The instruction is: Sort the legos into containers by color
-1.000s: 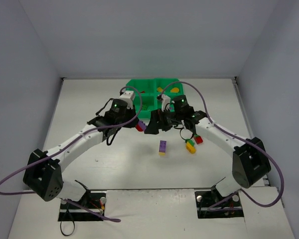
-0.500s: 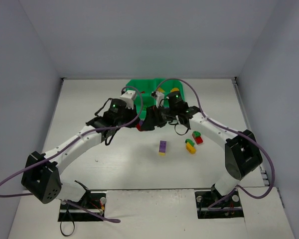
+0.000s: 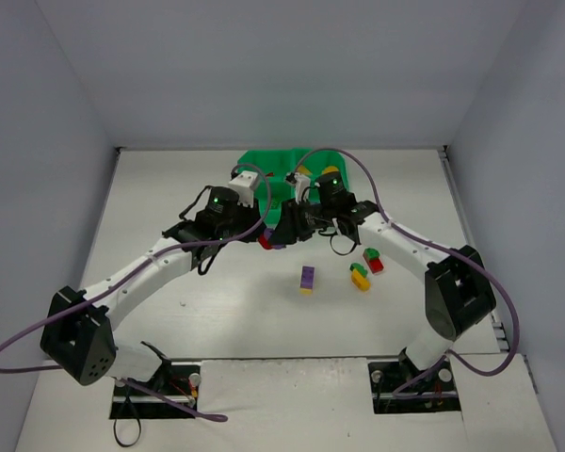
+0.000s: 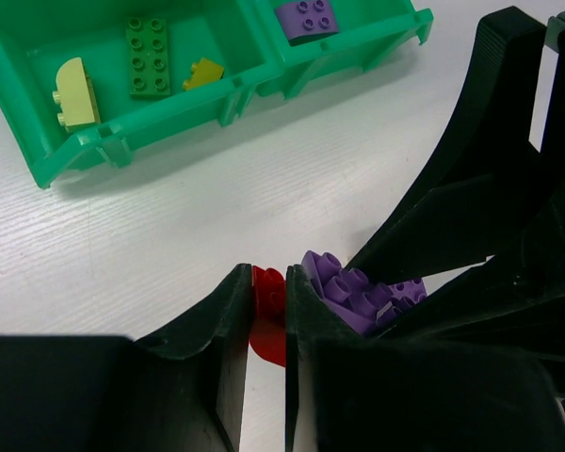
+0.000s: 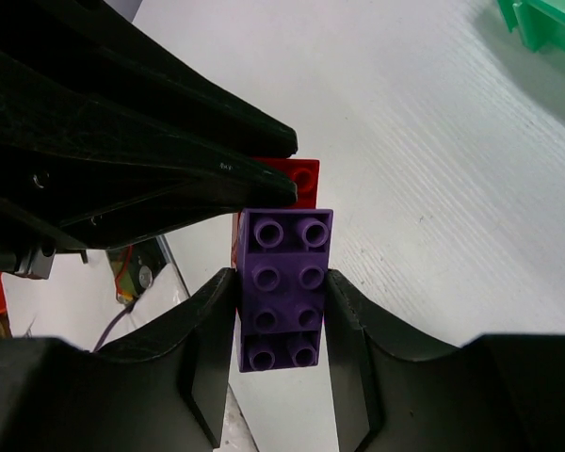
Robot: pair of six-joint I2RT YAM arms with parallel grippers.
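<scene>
After narrowing, clamps purple lego (image 5: 284,247) in right end effector (image 5: 282,285), red lego (image 4: 267,337) in left end effector (image 4: 266,284). Ready for separating.

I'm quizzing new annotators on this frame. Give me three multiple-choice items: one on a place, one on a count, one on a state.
1. Where is the eight-stud purple brick seen in the right wrist view?
A. alone on the table
B. between the right gripper's fingers
C. at an arm's base

2. How many pieces show in the tray compartment holding the dark green brick?
A. one
B. three
C. six

3. The left gripper is:
A. wide open
B. out of view
C. shut on the red brick

Answers:
1 B: the fingers flank its long sides.
2 B: a pale rounded piece, the dark green brick and a small yellow piece.
3 C: its fingers pinch the red brick.
</scene>
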